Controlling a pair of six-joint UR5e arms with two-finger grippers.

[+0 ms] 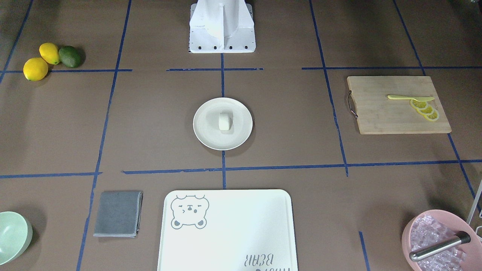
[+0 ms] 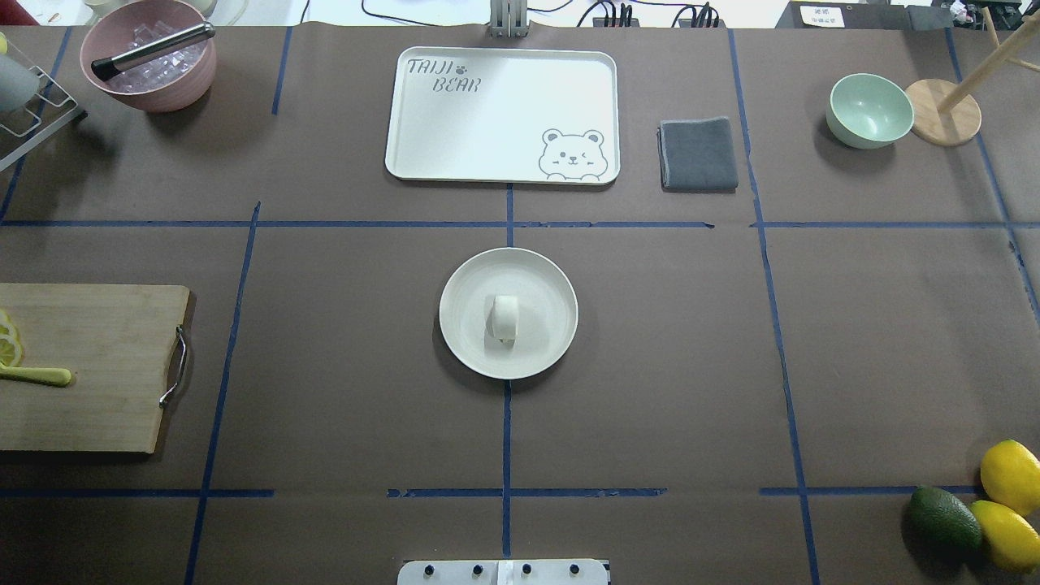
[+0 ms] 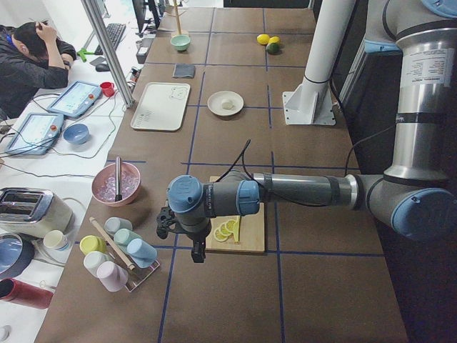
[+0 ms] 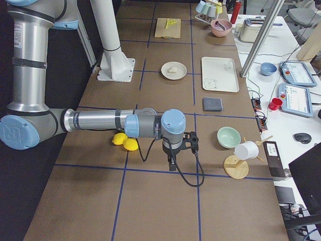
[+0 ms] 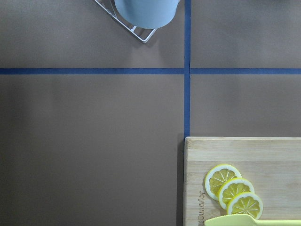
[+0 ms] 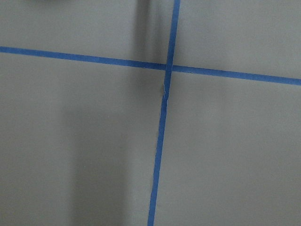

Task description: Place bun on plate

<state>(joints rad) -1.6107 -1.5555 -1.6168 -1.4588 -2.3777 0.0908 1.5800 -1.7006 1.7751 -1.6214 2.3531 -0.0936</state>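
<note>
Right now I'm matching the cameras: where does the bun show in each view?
Front-facing: bun centre, on plate.
Overhead: bun centre.
Exterior left: bun upper middle.
Exterior right: bun upper middle.
Left wrist: not in it.
Right wrist: not in it.
Landmark: bear tray, all exterior views.

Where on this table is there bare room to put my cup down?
Widest free patches flank the plate: one between it and the board, one between it and the lemons. The tray is bare too. The edge across from the robot is busier: pink bowl, tray, cloth, green bowl in a row.
</note>
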